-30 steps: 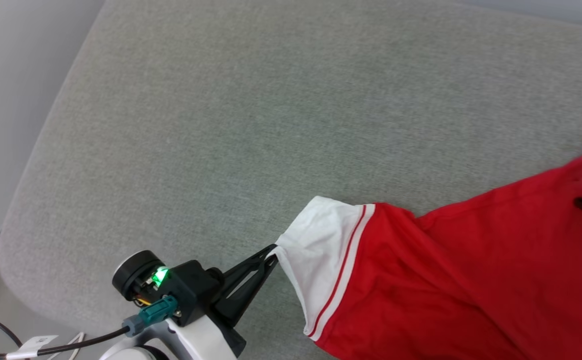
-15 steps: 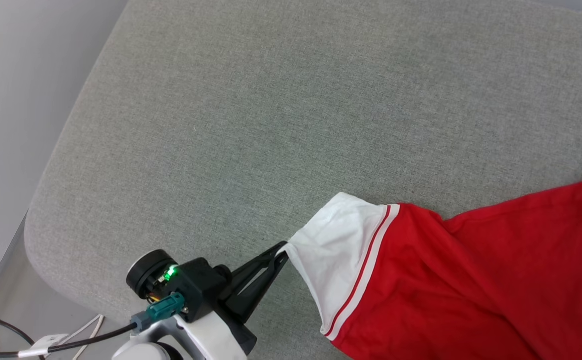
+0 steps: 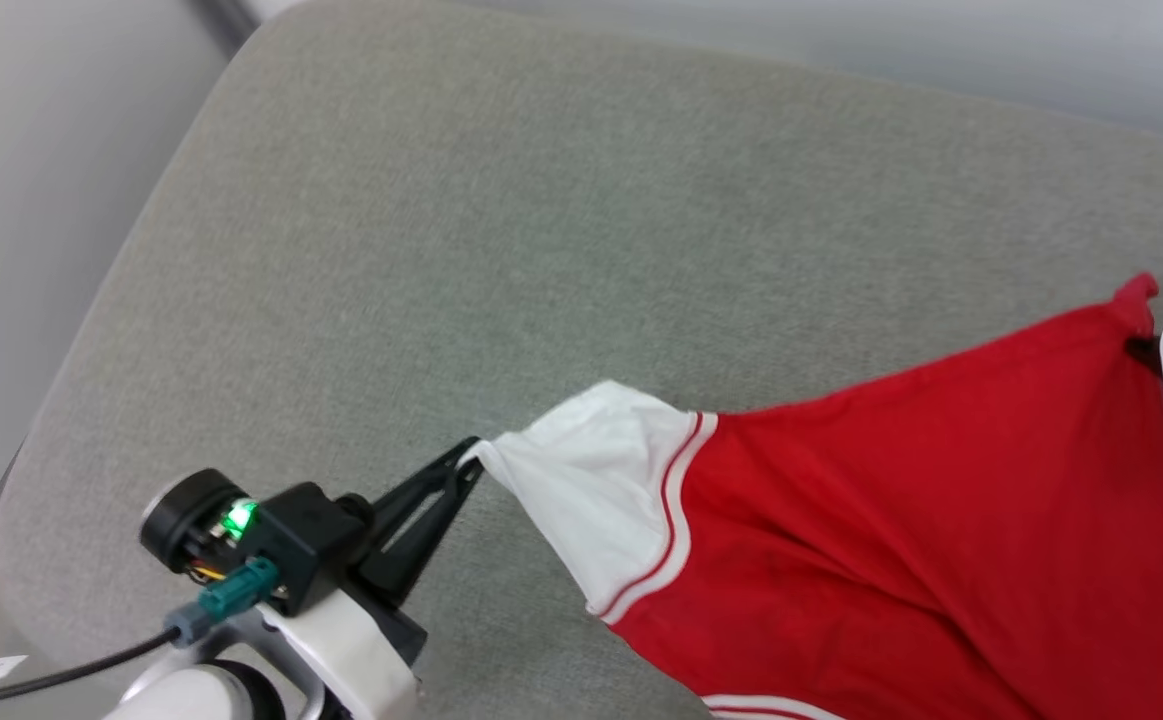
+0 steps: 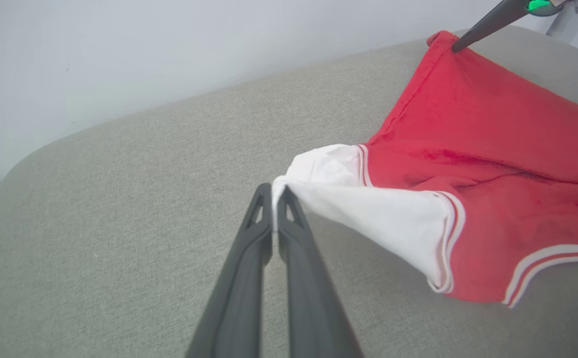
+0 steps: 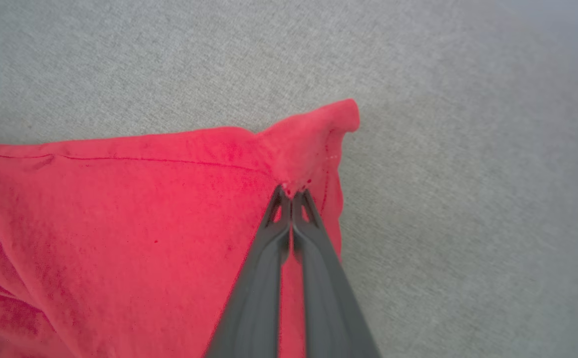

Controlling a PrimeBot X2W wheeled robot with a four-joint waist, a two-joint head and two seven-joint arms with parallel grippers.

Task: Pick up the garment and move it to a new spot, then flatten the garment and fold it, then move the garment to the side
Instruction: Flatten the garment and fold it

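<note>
The left gripper [image 4: 275, 193] has its two dark fingers pressed together on the tip of the white sleeve of the garment [image 3: 901, 520]. The right gripper [image 5: 292, 193] is likewise pinched tight, on a red corner of the cloth. The garment lies on the grey cushion [image 3: 541, 230], drawn out between the two grips. Its long axis runs from the sleeve at the robot's left to the red corner farther off at the right

The right claw [image 5: 292, 191] pinches the red garment's [image 5: 120, 209] corner.
</note>
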